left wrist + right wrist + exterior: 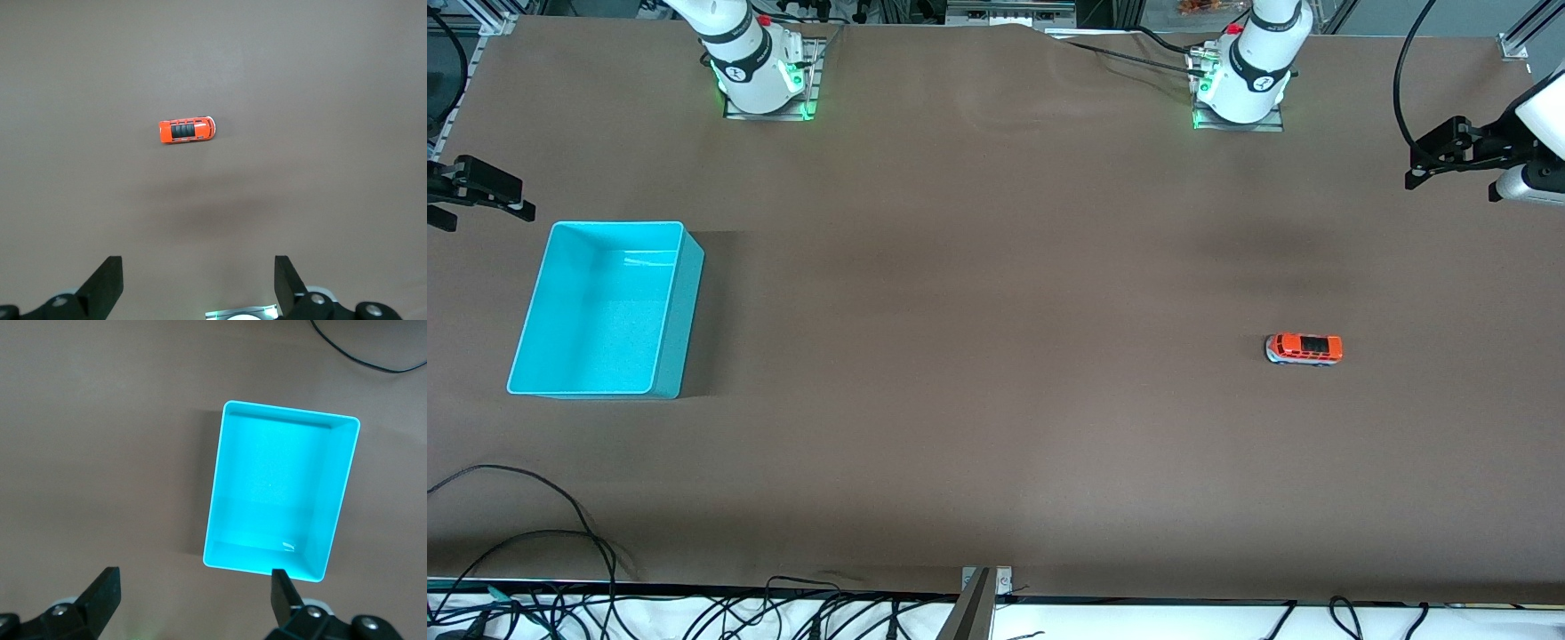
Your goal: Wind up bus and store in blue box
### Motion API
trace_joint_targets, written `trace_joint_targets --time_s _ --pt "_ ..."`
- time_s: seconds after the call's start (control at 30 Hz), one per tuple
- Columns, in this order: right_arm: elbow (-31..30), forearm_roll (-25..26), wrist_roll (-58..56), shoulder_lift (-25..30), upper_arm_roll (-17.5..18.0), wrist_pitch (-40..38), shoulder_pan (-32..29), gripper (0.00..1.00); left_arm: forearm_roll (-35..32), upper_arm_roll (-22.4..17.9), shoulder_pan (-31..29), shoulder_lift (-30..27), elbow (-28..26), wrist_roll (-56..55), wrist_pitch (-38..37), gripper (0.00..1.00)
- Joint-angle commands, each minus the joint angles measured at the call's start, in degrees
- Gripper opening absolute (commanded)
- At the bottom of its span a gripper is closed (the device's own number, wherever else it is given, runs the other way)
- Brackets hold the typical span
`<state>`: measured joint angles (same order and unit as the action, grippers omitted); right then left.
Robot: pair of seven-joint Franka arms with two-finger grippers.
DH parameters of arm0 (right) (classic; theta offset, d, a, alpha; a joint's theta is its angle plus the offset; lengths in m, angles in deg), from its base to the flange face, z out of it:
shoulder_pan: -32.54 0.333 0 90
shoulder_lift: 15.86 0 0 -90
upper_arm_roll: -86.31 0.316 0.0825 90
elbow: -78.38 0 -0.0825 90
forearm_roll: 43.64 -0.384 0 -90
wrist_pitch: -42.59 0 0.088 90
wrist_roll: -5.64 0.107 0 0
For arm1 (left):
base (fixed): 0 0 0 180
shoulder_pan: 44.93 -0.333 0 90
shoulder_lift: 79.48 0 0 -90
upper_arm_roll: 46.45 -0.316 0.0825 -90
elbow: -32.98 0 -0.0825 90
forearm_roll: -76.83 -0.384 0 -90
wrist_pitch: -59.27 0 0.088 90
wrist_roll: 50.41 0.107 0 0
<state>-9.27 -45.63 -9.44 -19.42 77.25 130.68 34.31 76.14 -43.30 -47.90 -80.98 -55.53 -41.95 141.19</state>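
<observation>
Your right gripper [480, 191] is cut off at the frame edge, about ten o'clock from the blue box [680, 302]; your left gripper [1436, 160] is half hidden at the table's left-arm end. Both hover high, jaws apart, holding nothing. The bus [1304, 348] stands toward the left arm's end, well apart from the box

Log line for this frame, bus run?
bus: on table, untouched | box: empty | left pincer: open, above bus | right pincer: open, above box

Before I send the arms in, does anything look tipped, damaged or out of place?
Nothing stands out. The bus sits upright on its wheels, and the blue box stands upright and empty toward the right arm's end.
</observation>
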Motion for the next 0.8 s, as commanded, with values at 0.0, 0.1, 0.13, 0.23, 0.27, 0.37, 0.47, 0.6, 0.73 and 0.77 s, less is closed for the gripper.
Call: trace_joint_targets --time_s 0.0,0.1,0.13,0.23,0.27,0.37,0.47,0.6,0.73,0.77 --pt "1.2 -0.4 0.0 -0.1 -0.2 -1.2 -0.2 1.00 0.3 0.0 -0.4 -0.1 0.0 1.0 0.4 1.00" --pt "1.2 -0.5 0.0 -0.1 -0.2 -1.2 -0.2 1.00 0.3 0.0 -0.4 -0.1 0.0 1.0 0.4 1.00" --pt "1.2 -0.5 -0.1 -0.1 -0.2 -1.1 -0.2 1.00 0.3 0.0 -0.5 -0.1 0.0 1.0 0.4 1.00" --pt "1.3 -0.5 0.0 -0.2 -0.2 -0.9 -0.2 1.00 0.3 0.0 -0.5 -0.1 0.0 1.0 0.4 1.00" --pt "1.3 -0.5 0.1 -0.2 -0.2 -0.9 -0.2 1.00 0.3 0.0 -0.4 -0.1 0.0 1.0 0.4 1.00" --pt "1.3 -0.5 0.3 -0.2 -0.2 -0.9 -0.2 1.00 0.3 0.0 -0.4 -0.1 0.0 1.0 0.4 1.00" --pt "1.3 -0.5 0.2 -0.2 -0.2 -0.8 -0.2 1.00 0.3 0.0 -0.4 -0.1 0.0 1.0 0.4 1.00" --pt "1.3 -0.5 0.0 -0.2 -0.2 -0.8 -0.2 1.00 0.3 0.0 -0.4 -0.1 0.0 1.0 0.4 1.00" --pt "1.3 -0.6 0.3 -0.2 -0.2 -0.9 -0.2 1.00 0.2 0.0 -0.5 -0.1 0.0 0.9 0.4 1.00" --pt "1.3 -0.6 0.4 -0.2 -0.2 -0.8 -0.1 1.00 0.2 0.0 -0.5 -0.1 0.0 0.9 0.4 1.00"
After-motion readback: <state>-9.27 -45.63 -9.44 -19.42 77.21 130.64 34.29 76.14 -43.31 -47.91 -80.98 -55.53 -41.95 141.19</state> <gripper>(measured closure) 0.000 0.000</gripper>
